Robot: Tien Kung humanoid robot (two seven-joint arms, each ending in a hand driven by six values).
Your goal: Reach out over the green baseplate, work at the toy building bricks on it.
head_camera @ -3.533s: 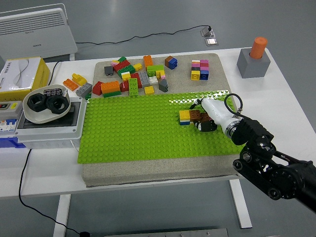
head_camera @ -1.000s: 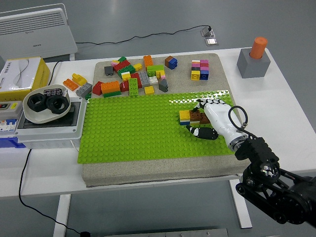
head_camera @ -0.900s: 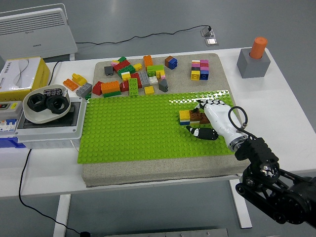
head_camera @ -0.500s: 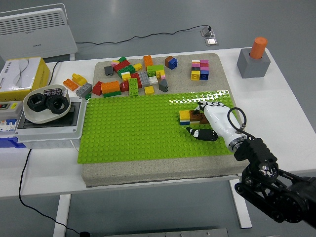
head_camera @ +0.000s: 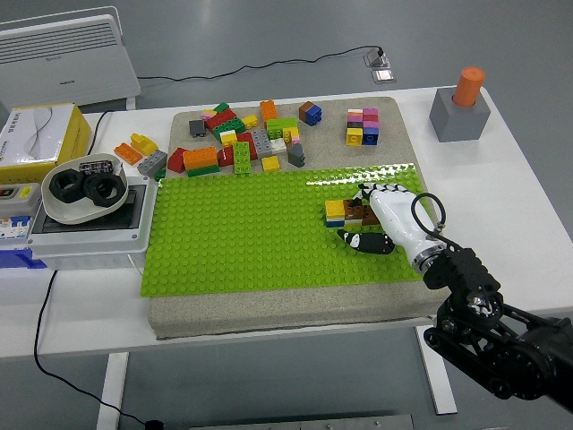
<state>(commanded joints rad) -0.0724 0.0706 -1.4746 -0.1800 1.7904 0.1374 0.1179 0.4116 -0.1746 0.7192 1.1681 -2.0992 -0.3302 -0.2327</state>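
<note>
A green baseplate lies on a grey mat in the middle of the table. On its right part stands a short row of joined bricks: a yellow-on-blue brick at the left and brown bricks at the right. My right hand, white with black fingertips, reaches in from the lower right and lies over the row's right end. Its fingers spread past the far side of the brown bricks. The thumb rests on the plate on the near side, apart from the bricks. It grasps nothing.
Several loose bricks lie on the mat beyond the plate, with a small pink and yellow stack to their right. A grey block with an orange cylinder stands far right. At the left sit a grey box with a bowl and a yellow box.
My right hand has uncurled since the earliest frame and its wrist has dropped toward the table's near edge. Over the last second it has hardly moved. The bricks stay in place.
</note>
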